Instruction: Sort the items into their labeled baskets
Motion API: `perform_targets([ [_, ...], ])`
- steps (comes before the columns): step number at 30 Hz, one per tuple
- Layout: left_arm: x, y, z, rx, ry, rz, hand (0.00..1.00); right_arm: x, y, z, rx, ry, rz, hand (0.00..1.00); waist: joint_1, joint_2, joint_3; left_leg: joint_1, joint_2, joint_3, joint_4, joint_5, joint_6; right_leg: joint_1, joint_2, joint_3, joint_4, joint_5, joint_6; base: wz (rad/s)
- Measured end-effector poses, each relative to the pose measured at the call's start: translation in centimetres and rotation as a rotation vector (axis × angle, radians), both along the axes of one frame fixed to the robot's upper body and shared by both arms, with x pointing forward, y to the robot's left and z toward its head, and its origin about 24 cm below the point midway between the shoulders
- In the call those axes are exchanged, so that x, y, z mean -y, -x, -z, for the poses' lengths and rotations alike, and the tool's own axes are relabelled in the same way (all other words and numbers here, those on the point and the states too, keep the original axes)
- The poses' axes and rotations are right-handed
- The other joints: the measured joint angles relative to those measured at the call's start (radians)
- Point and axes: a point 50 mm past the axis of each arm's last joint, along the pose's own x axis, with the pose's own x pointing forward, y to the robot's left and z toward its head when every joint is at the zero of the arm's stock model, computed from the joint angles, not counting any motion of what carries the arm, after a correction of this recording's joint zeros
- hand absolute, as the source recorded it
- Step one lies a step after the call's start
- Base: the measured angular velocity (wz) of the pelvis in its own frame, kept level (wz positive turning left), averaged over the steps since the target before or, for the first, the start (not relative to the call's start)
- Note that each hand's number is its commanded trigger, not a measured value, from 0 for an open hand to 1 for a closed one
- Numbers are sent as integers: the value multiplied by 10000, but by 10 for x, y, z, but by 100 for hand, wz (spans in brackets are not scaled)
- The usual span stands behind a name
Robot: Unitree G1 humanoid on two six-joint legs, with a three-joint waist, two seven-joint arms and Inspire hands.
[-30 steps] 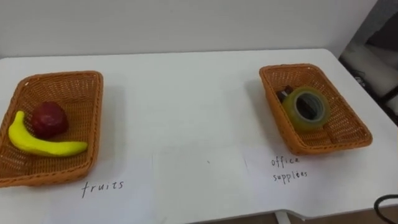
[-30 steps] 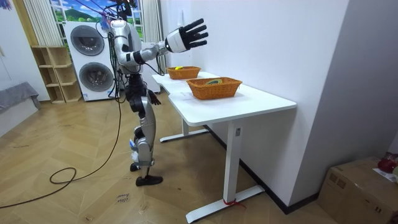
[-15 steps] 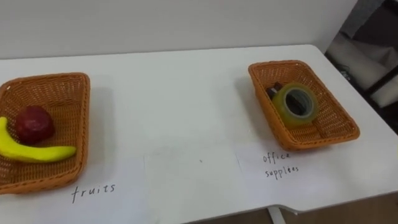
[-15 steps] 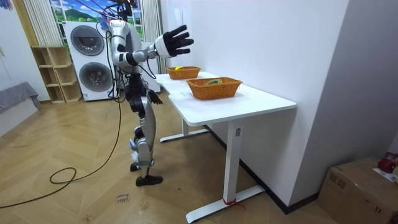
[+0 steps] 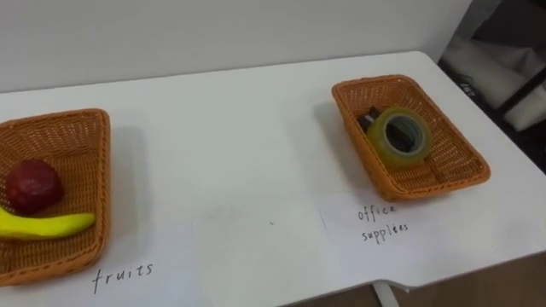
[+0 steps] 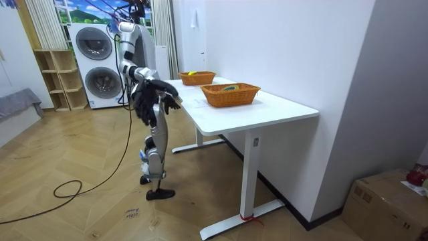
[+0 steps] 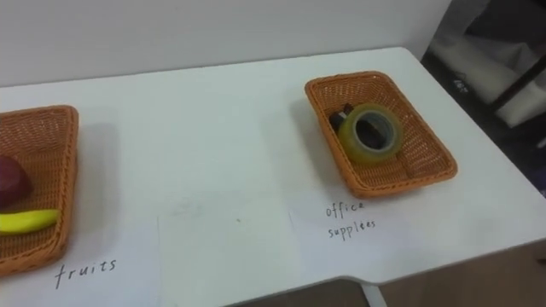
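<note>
My body, silver and black
Silver-white arms and legs, dark trunk, black right hand [image 6: 164,92], black feet; a dark cable trails from me on the floor.

Both eye views looked steeply down from the robot's head, close above the white rectangular tabletop [image 5: 256,145], towards the pale wall [image 5: 213,34]. The room view stood well off past the table's end, sharing the orange woven fruit basket [image 6: 197,78] and the orange woven office-supplies basket [image 6: 230,95].

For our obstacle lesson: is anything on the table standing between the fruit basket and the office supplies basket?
Nothing visible does. Between the fruit basket and the office supplies basket the table holds only a flat blank sheet of paper, near its front edge.
</note>
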Motion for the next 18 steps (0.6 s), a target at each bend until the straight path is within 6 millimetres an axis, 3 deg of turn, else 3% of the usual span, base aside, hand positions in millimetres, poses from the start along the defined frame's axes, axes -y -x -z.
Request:
perform_targets([
  [9,0,5,0,-34,-67,-56,0,-16,58,67,-1374,-3092,1816,0,-95,-53,-30,25,-22,8,35,-8,-13,-50,-4,172,165,-125,-17,-1],
  [11,1,1,0,29,4,-21,0,-25,70,82,-1897,-3643,2078,0,-74,8,-14,33,-26,10,27,-8,-13,-37,0,181,160,-125,-16,0],
  [14,4,1,1,28,139,-43,0,-36,86,99,-2441,-4363,2415,0,-55,110,-75,34,-25,18,21,-8,-13,-45,0,165,155,-127,-14,0],
  [18,10,2,3,-13,357,-105,0,-55,98,116,-2870,-5195,2585,0,-43,160,-79,28,-28,20,22,-8,-13,-62,0,173,165,-146,-12,0],
])
